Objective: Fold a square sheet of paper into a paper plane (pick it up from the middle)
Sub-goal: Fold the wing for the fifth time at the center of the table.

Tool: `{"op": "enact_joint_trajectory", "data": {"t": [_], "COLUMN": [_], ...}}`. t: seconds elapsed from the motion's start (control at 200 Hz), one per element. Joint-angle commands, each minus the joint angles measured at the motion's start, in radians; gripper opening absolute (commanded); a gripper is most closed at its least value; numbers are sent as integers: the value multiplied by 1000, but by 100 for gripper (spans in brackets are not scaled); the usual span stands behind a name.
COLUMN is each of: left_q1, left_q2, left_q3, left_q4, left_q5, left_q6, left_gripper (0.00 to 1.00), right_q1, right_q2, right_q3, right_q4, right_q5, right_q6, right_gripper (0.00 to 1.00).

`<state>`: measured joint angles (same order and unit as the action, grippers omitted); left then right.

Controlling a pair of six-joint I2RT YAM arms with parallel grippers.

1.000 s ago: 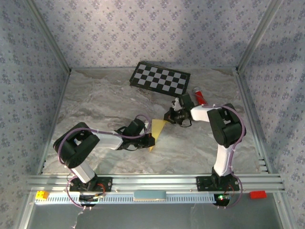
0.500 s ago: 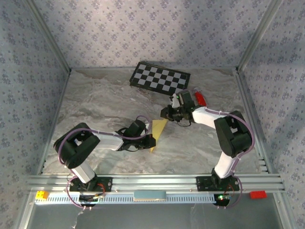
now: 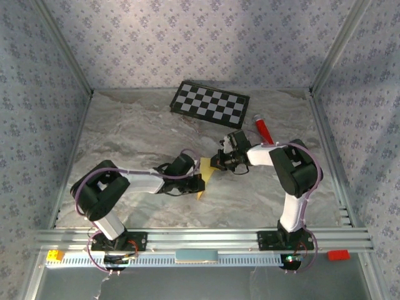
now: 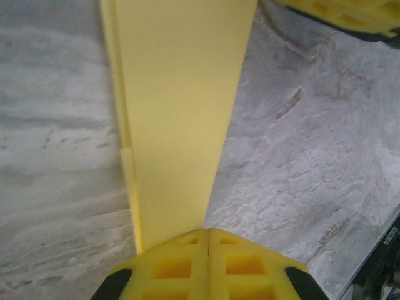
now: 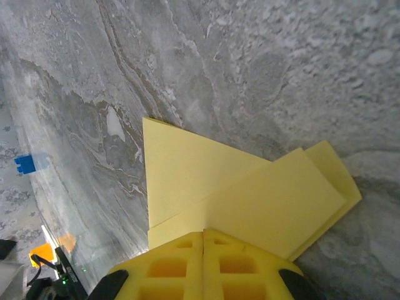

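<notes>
The pale-yellow paper plane [image 3: 205,171] lies flat near the middle of the marbled table [image 3: 125,137], its narrow tip pointing toward 6 o'clock. The left gripper [image 3: 199,182], jaws closed tight, sits on that narrow end. The right gripper [image 3: 216,164], also fully closed, rests on the wide folded end at 1 o'clock. A checkerboard panel [image 3: 210,102] lies at 12 o'clock and a red tube [image 3: 262,127] at 2 o'clock.

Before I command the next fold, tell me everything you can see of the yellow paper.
The folded paper is thin, pale yellow, unmarked, creased into a narrow tapered wedge of overlapping layers. It lies on the marble table, near its middle. The shut left tool meets its narrow end, the shut right tool its layered end; gripped or merely pressed, I cannot tell.
</notes>
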<state>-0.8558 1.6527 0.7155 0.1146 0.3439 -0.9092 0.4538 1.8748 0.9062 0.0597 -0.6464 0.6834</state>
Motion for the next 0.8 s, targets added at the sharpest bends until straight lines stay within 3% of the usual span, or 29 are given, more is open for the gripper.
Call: {"op": "enact_joint_trajectory", "data": {"t": [0.0,0.43,0.795], "left_q1": [0,24,-69], "left_q2": [-27,154,-27], "left_q3": [155,172,-82], "left_q4": [-186,-77,-113], "left_q5": [-40,47,19], "left_q6": [52,39,-10], "left_gripper": [3,6,10], "right_q1": [-2,-26,-41], "right_q2": [53,58,64], "right_q3": [15,11,16], "right_q4": [-73,-110,-135], "right_q5": [50,77,93], "right_q6": [-46,-47,-47], "right_gripper": [0,0,0]}}
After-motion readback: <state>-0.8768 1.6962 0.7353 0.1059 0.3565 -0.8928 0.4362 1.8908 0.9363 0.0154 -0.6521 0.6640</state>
